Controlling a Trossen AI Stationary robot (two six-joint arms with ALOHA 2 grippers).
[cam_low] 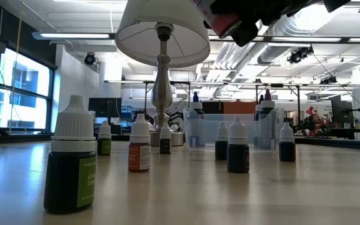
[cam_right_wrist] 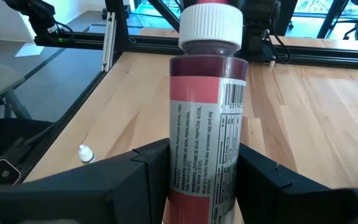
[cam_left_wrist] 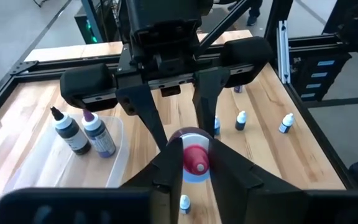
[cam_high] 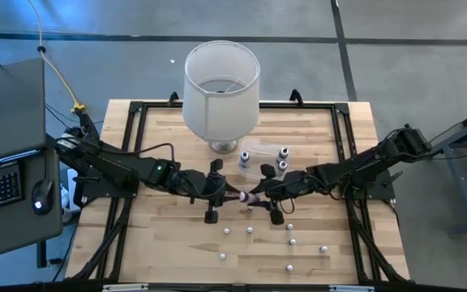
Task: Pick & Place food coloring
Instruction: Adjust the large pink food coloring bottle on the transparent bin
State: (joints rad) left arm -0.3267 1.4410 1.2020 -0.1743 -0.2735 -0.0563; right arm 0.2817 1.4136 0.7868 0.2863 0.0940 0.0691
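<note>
Both arms meet mid-table, above the wood. The right gripper (cam_right_wrist: 194,180) clamps the red bottle (cam_right_wrist: 207,118) by its body; the left gripper (cam_left_wrist: 188,163) is about to pinch its cap end. If the right lets go before that pinch is firm, the bottle drops.

Small white-capped food coloring bottles stand upright across the wooden tabletop (cam_low: 305,194): a dark green one (cam_low: 71,164) nearest at the left, an orange one (cam_low: 139,149) farther back, and dark ones (cam_low: 238,149) to the right. Behind them stand a lamp with a white lampshade (cam_low: 162,34) and a clear tub (cam_low: 230,128). A reddish bottle (cam_low: 225,24) hangs at the top among dark arm parts.
</note>
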